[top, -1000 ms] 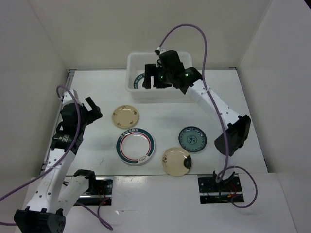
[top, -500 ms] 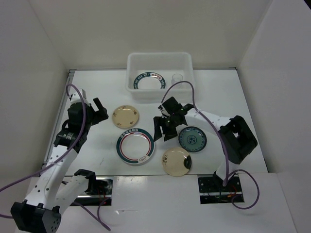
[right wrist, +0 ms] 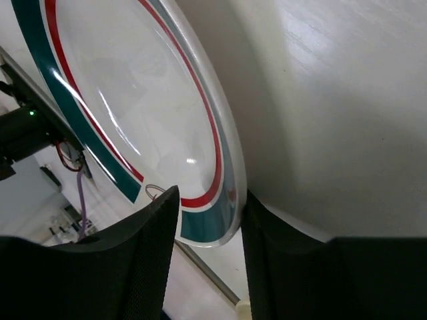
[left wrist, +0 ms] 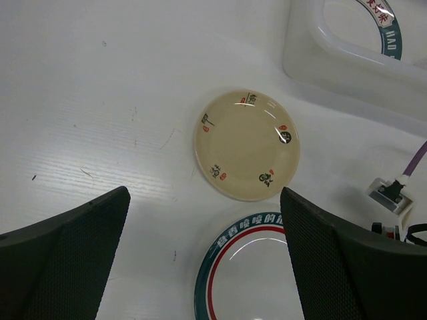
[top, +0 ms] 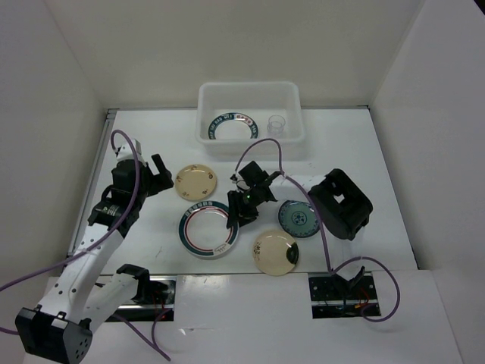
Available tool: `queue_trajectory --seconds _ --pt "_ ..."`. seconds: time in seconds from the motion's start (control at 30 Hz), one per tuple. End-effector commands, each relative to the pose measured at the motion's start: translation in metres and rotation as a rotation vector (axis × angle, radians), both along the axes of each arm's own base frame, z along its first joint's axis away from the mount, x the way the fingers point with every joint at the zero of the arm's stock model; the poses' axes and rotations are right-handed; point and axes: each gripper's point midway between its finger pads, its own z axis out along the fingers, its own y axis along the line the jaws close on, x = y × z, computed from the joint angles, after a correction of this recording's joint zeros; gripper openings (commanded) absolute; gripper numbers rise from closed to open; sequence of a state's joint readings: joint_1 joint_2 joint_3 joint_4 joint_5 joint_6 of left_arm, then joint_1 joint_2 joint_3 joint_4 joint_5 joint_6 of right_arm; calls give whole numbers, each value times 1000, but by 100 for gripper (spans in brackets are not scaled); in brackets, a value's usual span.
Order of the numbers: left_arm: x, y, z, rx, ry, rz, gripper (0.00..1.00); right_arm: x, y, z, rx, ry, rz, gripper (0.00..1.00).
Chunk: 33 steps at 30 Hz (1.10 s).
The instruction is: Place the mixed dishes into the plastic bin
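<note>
One white round plate with green-red rim sits on white surface, edge between right tool fingers, grip unclear. Left tool hovers open left of cream round plate. Translucent white plastic bin at far edge.

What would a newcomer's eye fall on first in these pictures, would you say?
The right hand, its fingers straddling the rim of the green-rimmed plate in the middle. Then the bin at the back, holding a matching plate and a glass cup. The left hand hovers open left of a cream plate.
</note>
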State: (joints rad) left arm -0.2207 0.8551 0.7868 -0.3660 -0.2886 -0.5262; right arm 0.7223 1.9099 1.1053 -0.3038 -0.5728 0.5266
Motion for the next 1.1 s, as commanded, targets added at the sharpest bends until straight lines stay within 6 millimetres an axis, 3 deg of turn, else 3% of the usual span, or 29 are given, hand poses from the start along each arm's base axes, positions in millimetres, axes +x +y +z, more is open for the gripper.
queue_trajectory --seconds 0.0,0.03,0.07,0.17,0.3,0.4,0.5,0.57,0.7,0.73,0.77,0.8,0.83,0.9,0.93,1.0,1.07 --pt "4 0 6 2 -30 6 100 9 7 -10 3 -48 9 46" --pt "4 0 6 2 -30 6 100 10 7 -11 -3 -54 5 38" --pt "4 0 6 2 -30 6 100 12 9 -9 7 -59 -2 17" --pt "4 0 6 2 -30 6 100 8 8 -19 -3 -29 -7 0" --pt "4 2 6 7 -31 14 100 3 7 -7 4 -37 2 0" --pt "3 4 5 14 -23 25 100 0 -4 23 -17 -83 10 0" --pt "1 13 6 29 -28 72 100 0 -26 64 -73 -168 -32 0" --pt "-3 17 16 29 -62 89 100 2 -39 105 -89 -245 -71 0" --pt "-7 27 22 17 -92 128 100 52 -75 166 -74 -368 -293 0" --pt "-7 25 22 14 -91 120 100 69 -78 191 -37 -414 -334 0" --pt "-7 25 22 13 -91 120 100 90 -93 204 -34 -446 -402 0" --pt "-6 22 23 5 -99 107 100 109 -95 213 -22 -482 -440 0" --pt "-4 24 20 15 -86 104 100 129 -99 239 -3 -546 -473 0" --pt "-2 19 19 11 -83 75 100 160 -106 257 -10 -623 -534 0" --pt "1 18 18 12 -80 75 100 191 -111 270 -21 -688 -599 0" --pt "1 16 17 6 -78 62 100 222 -121 278 -35 -731 -642 0" --pt "1 16 17 6 -78 62 100 258 -118 281 -57 -772 -665 0"
